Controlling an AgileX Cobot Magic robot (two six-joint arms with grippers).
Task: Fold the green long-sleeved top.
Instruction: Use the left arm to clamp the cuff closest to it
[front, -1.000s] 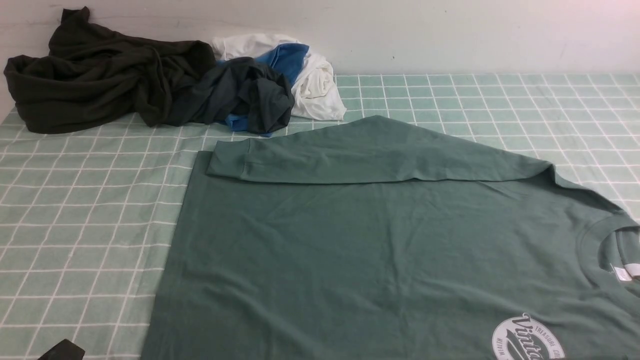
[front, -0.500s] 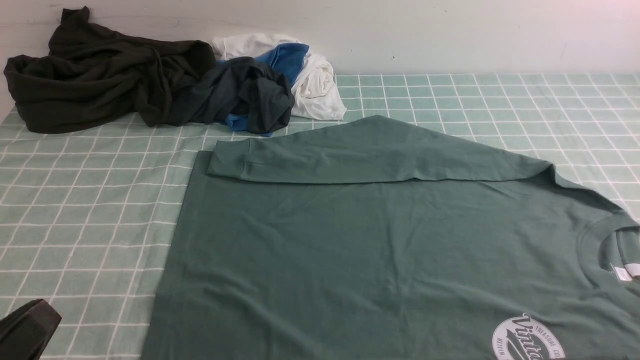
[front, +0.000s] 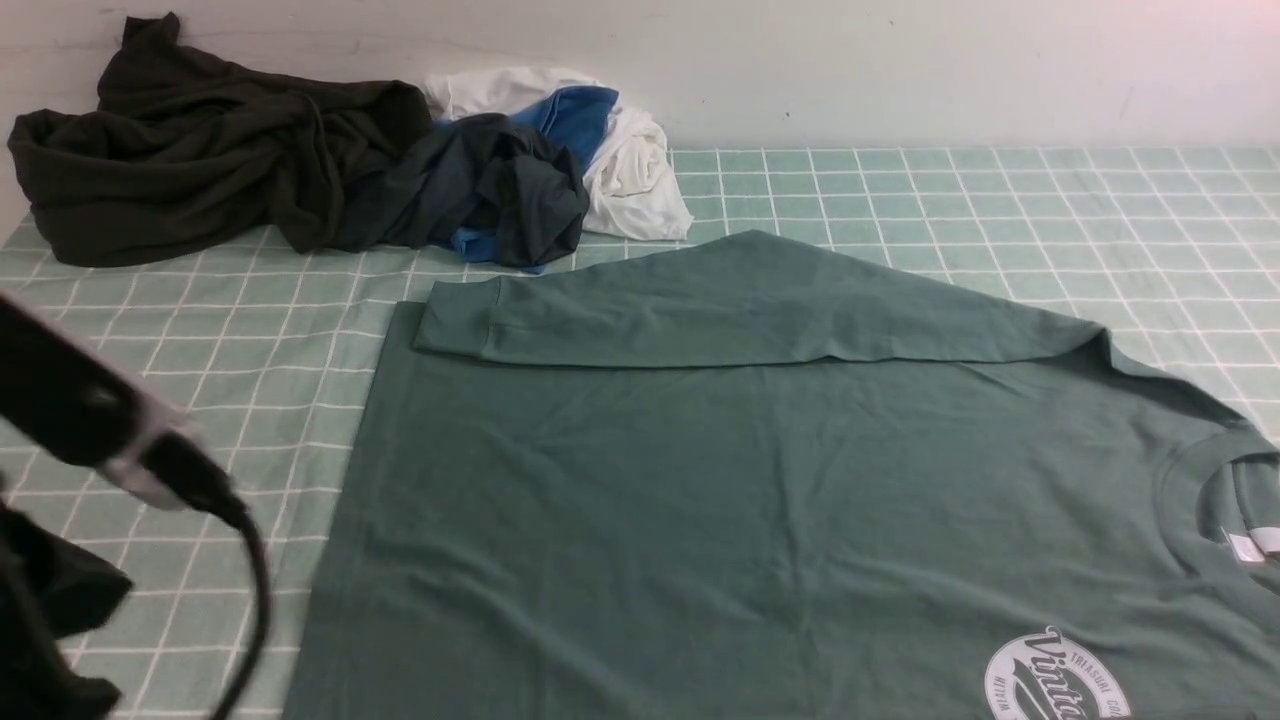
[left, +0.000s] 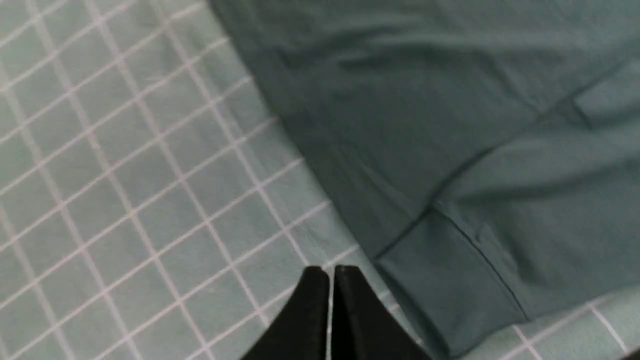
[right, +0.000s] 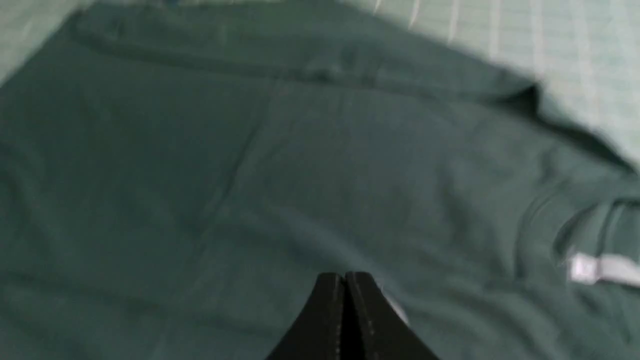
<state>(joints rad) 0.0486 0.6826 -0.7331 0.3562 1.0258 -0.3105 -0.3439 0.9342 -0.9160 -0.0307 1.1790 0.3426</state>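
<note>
The green long-sleeved top (front: 760, 500) lies flat on the checked cloth, collar at the right, white oval logo (front: 1055, 685) at the near right. One sleeve (front: 700, 315) is folded across the body, its cuff pointing left. My left arm (front: 90, 420) comes in at the near left; its fingers show at the left edge of the front view. In the left wrist view my left gripper (left: 330, 272) is shut and empty, above the cloth beside a ribbed cuff (left: 450, 285) of the top. In the right wrist view my right gripper (right: 344, 277) is shut and empty above the top's chest (right: 300, 175).
A very dark olive-black garment (front: 200, 150), a charcoal-and-blue garment (front: 500, 190) and a white one (front: 630, 170) are heaped at the far left by the wall. The checked cloth (front: 1000, 200) covers the table.
My left arm has risen into the front view at the near left, from a small dark corner to a large arm with its cable. The top has not moved.
</note>
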